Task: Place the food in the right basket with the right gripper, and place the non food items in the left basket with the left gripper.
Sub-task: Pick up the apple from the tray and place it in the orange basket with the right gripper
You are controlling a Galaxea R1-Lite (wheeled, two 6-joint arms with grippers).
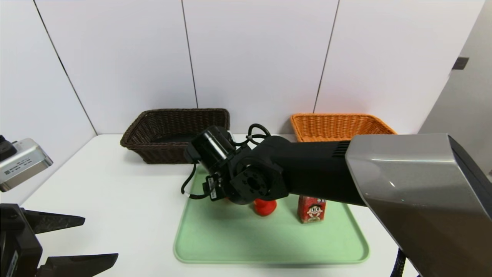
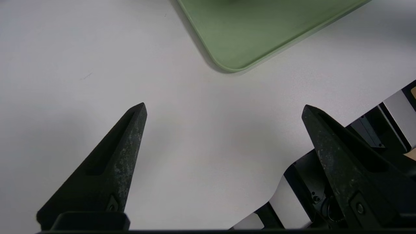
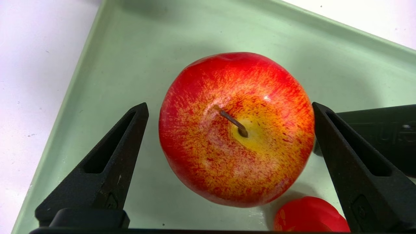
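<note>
In the right wrist view, a red apple (image 3: 235, 130) with yellow flecks sits stem-up on the green tray (image 3: 130, 65). My right gripper (image 3: 229, 109) is open, with one finger on each side of the apple. Its own wrist hides it in the head view. The red rubber duck (image 1: 265, 206) lies close beside the apple, and the red drink carton (image 1: 311, 209) stands to its right. A black object (image 3: 383, 136) lies behind one finger. The dark brown left basket (image 1: 177, 132) and the orange right basket (image 1: 338, 127) stand at the back. My left gripper (image 1: 77, 238) is open and empty at the near left.
The green tray (image 1: 269, 238) lies in the middle of the white table, and its near half is bare. My right arm reaches across it from the right. A white wall rises just behind the baskets. The tray's corner (image 2: 227, 48) lies ahead of the left gripper.
</note>
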